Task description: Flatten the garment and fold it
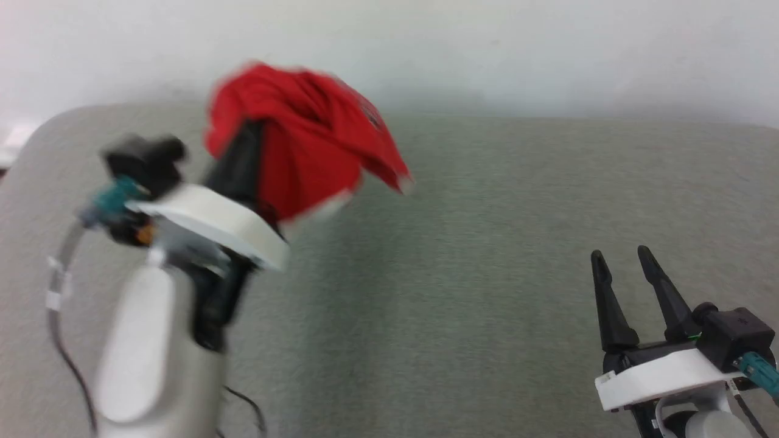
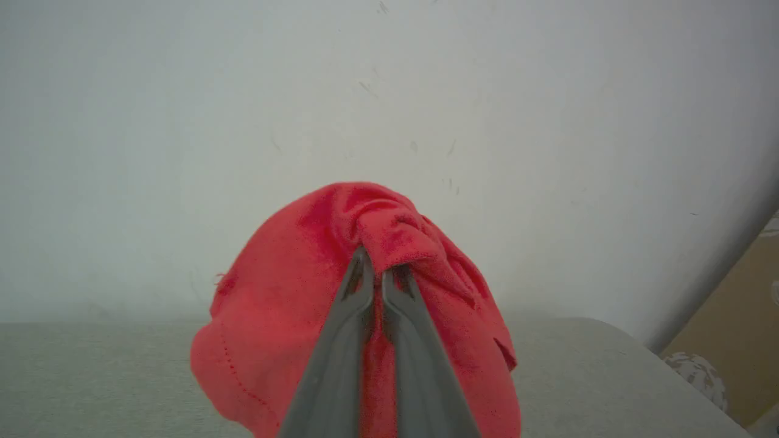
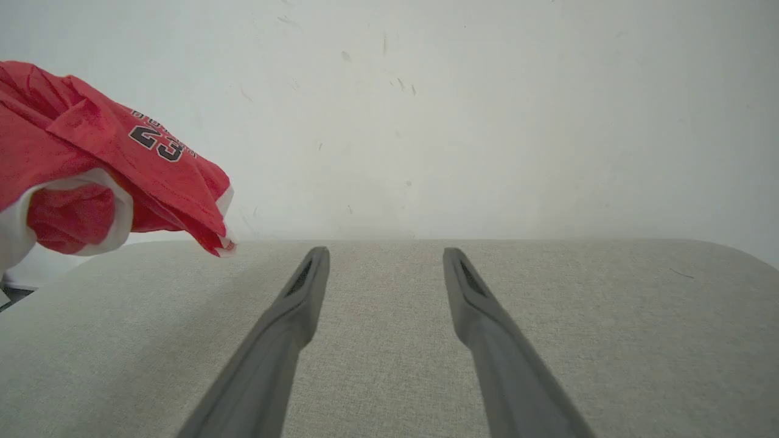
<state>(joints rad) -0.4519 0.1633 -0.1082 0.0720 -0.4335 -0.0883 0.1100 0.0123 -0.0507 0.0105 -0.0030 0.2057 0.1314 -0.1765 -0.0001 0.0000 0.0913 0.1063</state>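
2 grippers above grey table (image 1: pixel 487 274), left gripper (image 2: pixel 378 272) fingers closed tight on bunched red garment (image 1: pixel 304 134), garment held clear of table, before white wall (image 1: pixel 487 48), 23 print (image 3: pixel 157 143) visible, right gripper (image 1: pixel 621 254) fingers spread apart, empty, well right of garment.

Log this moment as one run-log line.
left gripper: shut on garment, held above table | right gripper: open, empty | garment: bunched, not flattened | fold: not started
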